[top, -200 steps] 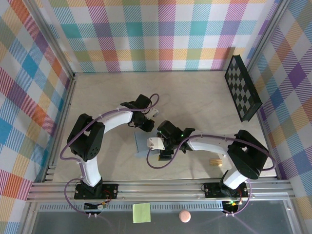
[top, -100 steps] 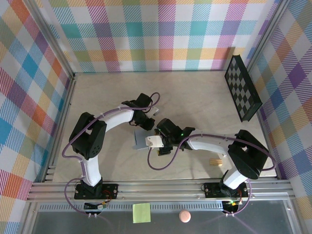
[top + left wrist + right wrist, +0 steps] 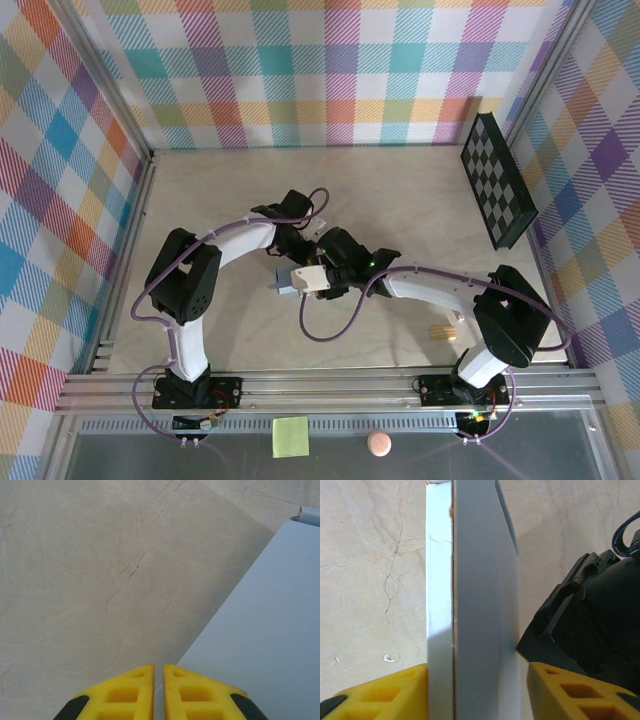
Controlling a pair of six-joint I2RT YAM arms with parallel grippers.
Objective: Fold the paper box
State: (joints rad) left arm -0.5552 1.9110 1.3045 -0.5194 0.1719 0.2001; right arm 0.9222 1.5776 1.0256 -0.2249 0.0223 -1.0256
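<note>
One left tool (image 3: 158, 667) crowds the paper box (image 3: 260, 630); checkerboard panel (image 3: 497, 180) well apart.

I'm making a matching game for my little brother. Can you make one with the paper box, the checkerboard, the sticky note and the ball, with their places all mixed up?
Things:
1. paper box
2. checkerboard
3. sticky note
4. ball

Places and colours:
A. black, by the right-hand wall
B. pale, between the jaws of the right gripper
C. pink, on the near ledge
D. yellow-green, on the near ledge

Pairs: 1-B, 2-A, 3-D, 4-C
</note>
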